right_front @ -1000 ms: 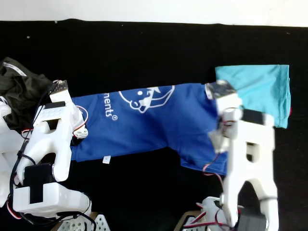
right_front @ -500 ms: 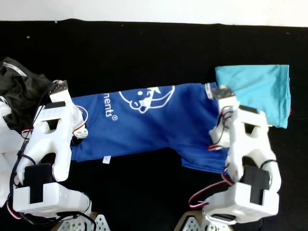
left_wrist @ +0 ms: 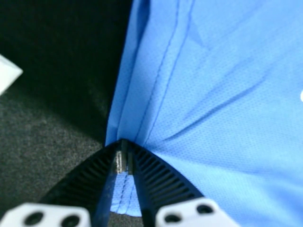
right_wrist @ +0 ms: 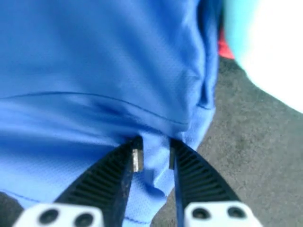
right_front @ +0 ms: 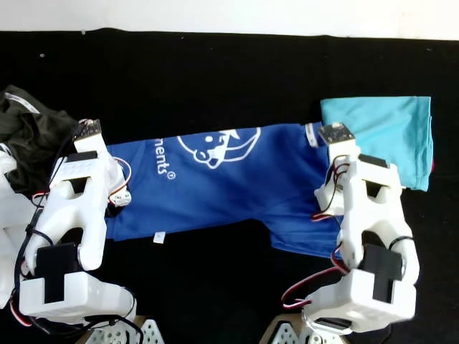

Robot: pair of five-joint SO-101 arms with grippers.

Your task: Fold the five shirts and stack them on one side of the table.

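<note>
While the blue shirt is being folded: the blue shirt (right_front: 215, 179) lies spread across the middle of the table (right_front: 215, 64), its ends toward 9 and 3 o'clock. It is judged to be mid-fold, gripped at the 9 o'clock end only but not yet turned over.
Left gripper: the left gripper (left_wrist: 124, 158) is clenched on the shirt's hem at the 9 o'clock end.
Right gripper: the right gripper (right_wrist: 151, 156) is part open over a pucker of blue cloth at the 3 o'clock end, just beside the teal shirt.
Finished stack: the teal shirt (right_front: 387, 132) sits folded toward 2 o'clock.
Waiting pile: a dark heap of shirts (right_front: 32, 132) lies bunched toward 10 o'clock.
Next move: it probably calls for the right gripper to close and bring its end inward, so that the cloth doubles over evenly without dragging the teal shirt.
Since a second ago: the right arm has come down to the cloth, with its gripper staying at the shirt's end. The left arm and the shirt have not moved.
</note>
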